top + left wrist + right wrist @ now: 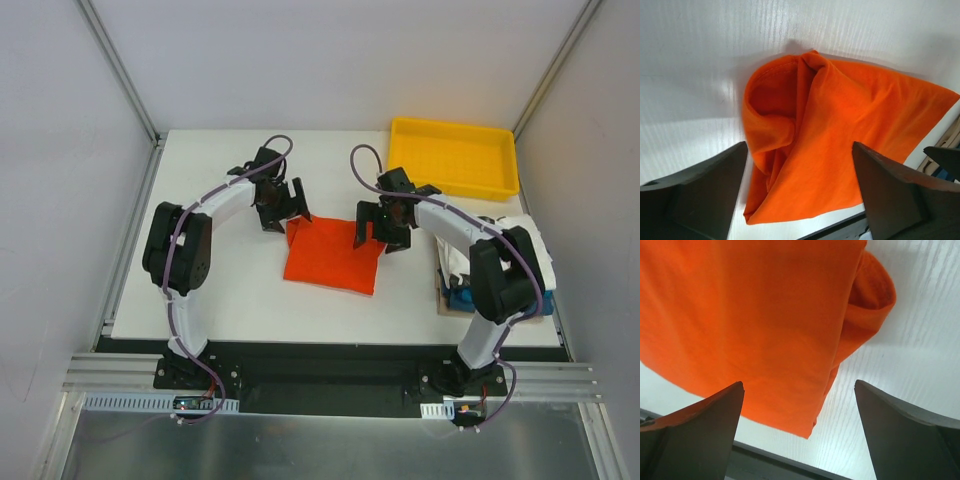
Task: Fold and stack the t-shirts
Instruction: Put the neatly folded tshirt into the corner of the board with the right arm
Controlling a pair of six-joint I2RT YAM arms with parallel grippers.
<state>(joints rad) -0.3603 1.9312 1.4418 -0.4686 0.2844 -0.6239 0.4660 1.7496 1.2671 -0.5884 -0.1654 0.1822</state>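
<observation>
Orange t-shirt (333, 258) lies mid-table, folded to a rough rectangle, between the two grippers. Left gripper (287, 218) hangs over its far-left corner, fingers spread, nothing held; a bunched sleeve roll sits just ahead of and between them. Right gripper (378, 240) is over the far-right edge, fingers spread wide & empty, with a small sleeve loop poking out past the fold. Prob. next: tuck the loose bits, then the last fold. Pinch all layers at both corners, lift level, move both arms together so nothing twists. White & blue t-shirts (462, 296) lie outside the right fingers, under that arm's elbow, so access is tight. Yellow tray (455, 155) sits beyond the right fingers, not obstructing.
</observation>
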